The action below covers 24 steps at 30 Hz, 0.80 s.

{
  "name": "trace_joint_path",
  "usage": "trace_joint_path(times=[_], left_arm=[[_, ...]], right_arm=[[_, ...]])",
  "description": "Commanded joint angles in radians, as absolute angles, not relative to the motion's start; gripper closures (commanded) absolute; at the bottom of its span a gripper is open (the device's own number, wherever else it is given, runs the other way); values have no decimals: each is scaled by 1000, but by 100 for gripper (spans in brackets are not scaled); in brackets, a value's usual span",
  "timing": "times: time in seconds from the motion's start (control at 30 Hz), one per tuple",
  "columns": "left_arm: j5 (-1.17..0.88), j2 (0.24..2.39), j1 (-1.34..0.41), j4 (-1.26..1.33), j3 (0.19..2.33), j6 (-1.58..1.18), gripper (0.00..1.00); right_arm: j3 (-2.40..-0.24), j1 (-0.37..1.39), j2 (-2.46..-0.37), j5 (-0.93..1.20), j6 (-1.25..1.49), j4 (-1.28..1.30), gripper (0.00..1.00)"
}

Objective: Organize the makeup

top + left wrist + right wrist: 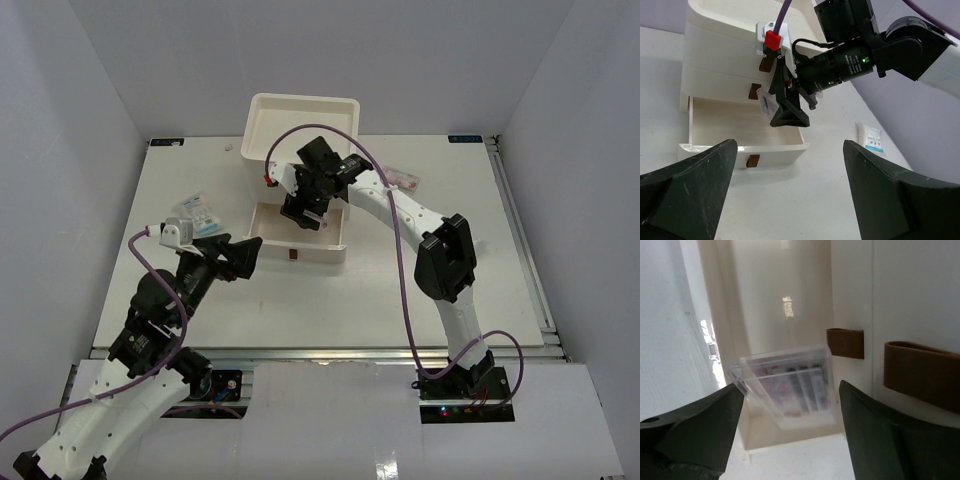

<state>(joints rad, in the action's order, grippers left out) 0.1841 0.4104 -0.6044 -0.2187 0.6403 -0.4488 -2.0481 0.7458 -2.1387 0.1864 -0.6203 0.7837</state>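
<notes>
My right gripper (305,212) hangs open over the pulled-out bottom drawer (338,243) of the white three-drawer box (300,118). A clear flat packet with pink and dark print (787,390) is tilted and blurred just beyond its fingers (875,440), over the drawer floor; it also shows in the left wrist view (763,102). My left gripper (243,258) is open and empty over bare table, left of the drawer (740,147). Clear sachets with blue print (197,215) lie at the left. A pink-red packet (405,178) lies right of the box. Sponges and tube are out of view.
The two upper drawers are shut, their brown pull tabs (845,342) showing. One blue-print sachet (872,138) lies on the table right of the drawer in the left wrist view. White walls enclose the table on three sides.
</notes>
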Motion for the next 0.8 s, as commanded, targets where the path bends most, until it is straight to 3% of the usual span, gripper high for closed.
trace_joint_path(times=[0.0,0.27,0.43,0.6,0.77], left_arm=[[177,417,-604,-224,632,-440,2],[152,416,-604,-215,627,-439,2],[134,425,-604,-207,627,-434,2],[116,427,-604,-195,623,-432,2],[100,442,-604,-184,619,-429,2]], right_arm=[[-1993,745,-2041,213,-586,721,10],[-1843,746,-1829,398,-645,784,10],[-1701,712,-1615,409,-693,789,10],[-1595,421,-1568,412,-704,783,10],[-1617,238,-1724,293,-703,724,10]])
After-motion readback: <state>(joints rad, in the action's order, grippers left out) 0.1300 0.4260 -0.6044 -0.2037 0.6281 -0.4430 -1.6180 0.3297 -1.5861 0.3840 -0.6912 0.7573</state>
